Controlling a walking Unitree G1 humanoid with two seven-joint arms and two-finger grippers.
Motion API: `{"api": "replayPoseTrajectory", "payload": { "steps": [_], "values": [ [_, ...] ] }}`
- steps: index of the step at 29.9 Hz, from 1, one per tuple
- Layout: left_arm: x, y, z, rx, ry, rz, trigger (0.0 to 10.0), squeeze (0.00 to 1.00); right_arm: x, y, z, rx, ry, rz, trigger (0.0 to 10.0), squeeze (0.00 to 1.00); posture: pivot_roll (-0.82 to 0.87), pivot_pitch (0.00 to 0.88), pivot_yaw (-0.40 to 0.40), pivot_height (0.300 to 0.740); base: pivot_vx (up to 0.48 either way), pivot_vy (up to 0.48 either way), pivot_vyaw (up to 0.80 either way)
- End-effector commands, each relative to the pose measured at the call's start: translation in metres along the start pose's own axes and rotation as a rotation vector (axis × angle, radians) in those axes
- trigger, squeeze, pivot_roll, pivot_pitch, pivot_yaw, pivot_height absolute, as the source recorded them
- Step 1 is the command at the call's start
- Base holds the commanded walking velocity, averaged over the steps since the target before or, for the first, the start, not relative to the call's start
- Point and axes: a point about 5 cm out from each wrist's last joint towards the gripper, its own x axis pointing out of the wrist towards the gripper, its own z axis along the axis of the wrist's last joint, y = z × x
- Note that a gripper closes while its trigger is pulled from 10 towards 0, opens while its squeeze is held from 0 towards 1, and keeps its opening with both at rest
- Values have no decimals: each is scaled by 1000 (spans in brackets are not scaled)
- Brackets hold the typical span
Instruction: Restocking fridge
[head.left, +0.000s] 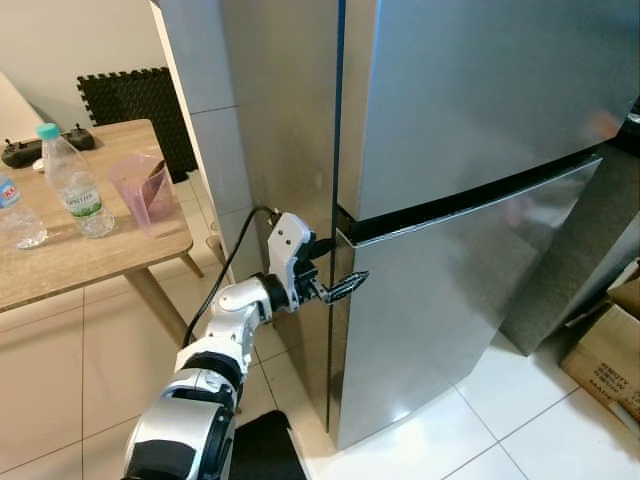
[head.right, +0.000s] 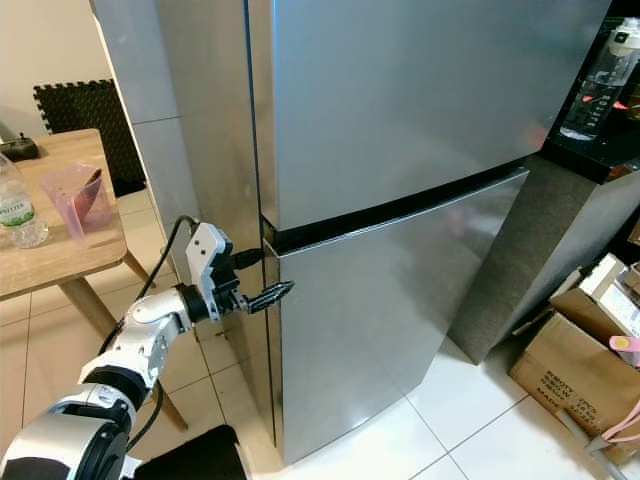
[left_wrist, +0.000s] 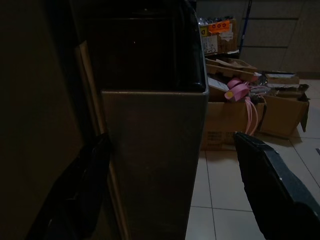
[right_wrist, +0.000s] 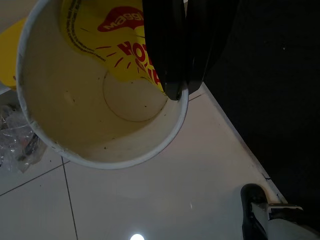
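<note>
A stainless steel fridge stands before me, upper door (head.left: 480, 90) and lower door (head.left: 450, 300) both closed. My left gripper (head.left: 340, 263) is at the top left corner of the lower door, by the dark gap between the doors. It is open, one finger (left_wrist: 272, 190) in front of the door face and the other finger (left_wrist: 75, 200) along the door's side edge, so the corner (left_wrist: 155, 150) lies between them. Low over the tiled floor, my right gripper (right_wrist: 181, 90) is shut on the rim of an empty yellow Maggi paper cup (right_wrist: 95, 100).
A wooden table (head.left: 70, 255) at left carries two water bottles (head.left: 75, 180), a pink jug (head.left: 140, 190) and a black controller. Cardboard boxes (head.right: 580, 360) sit on the floor at right. A dark cabinet (head.right: 600, 150) beside the fridge holds a bottle.
</note>
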Motion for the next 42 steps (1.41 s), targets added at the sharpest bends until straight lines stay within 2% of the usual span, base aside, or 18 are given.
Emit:
{"api": "replayPoseTrajectory", "payload": {
  "steps": [1, 5, 9, 21, 34, 35, 36, 39, 42],
  "values": [
    [11, -7, 6, 12, -22, -66, 10000, 0, 0, 3, -2, 8, 1, 0, 10000, 0, -100, 0, -11, 740, 0, 0, 0],
    [14, -13, 6, 3, -40, -106, 10000, 0, 0, 3, -2, 10, 1, 0, 10000, 0, -101, 0, -9, 740, 0, 0, 0],
    [20, -28, 5, -16, -73, -207, 10000, 0, 0, 3, -1, 14, -1, 0, 10000, 0, -101, 0, -8, 740, 0, 0, 0],
    [20, -29, 6, -25, -82, -221, 10000, 0, 0, 3, -1, 18, -2, -2, 10000, 0, -101, 0, -9, 740, 0, 0, 0],
    [21, -36, 6, -41, -92, -268, 10000, 0, 0, 1, 0, 20, -3, -3, 10000, 0, -100, 0, -9, 740, 0, 0, 0],
    [21, -39, 5, -45, -92, -293, 10000, 0, 0, 1, 0, 19, -3, -3, 10000, 0, -99, 0, -11, 740, 0, 0, 0],
    [22, -50, 3, -52, -90, -380, 10000, 0, 0, 1, 0, 19, -4, -3, 10000, 0, -99, 0, -11, 740, 0, 0, 0],
    [22, -56, 0, -55, -84, -406, 10000, 0, 0, 1, 0, 19, -4, -4, 10000, 0, -99, 0, -11, 740, 0, 0, 0],
    [23, -55, -2, -58, -77, -385, 10000, 0, 0, 1, 0, 20, -4, -3, 10000, 0, -98, 0, -10, 740, 0, 0, 0]
  ]
}}
